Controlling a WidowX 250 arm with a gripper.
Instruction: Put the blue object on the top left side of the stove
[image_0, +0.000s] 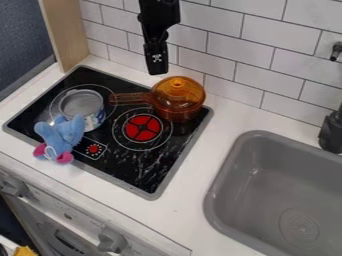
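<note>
The black gripper hangs at the top of the camera view, in front of the tiled wall, above and behind the stove's back edge. Well below it and to the left, a blue plush toy with pink ends lies over the front left edge of the black stove top. The toy is beside a round metal can or pot, and part of it overhangs the white counter. A wide gap separates the gripper from the toy.
The open metal can stands on the stove's left burner. An amber transparent pot sits at the back right, its handle pointing left. The grey sink and a black faucet are at the right. A wooden panel rises at the back left.
</note>
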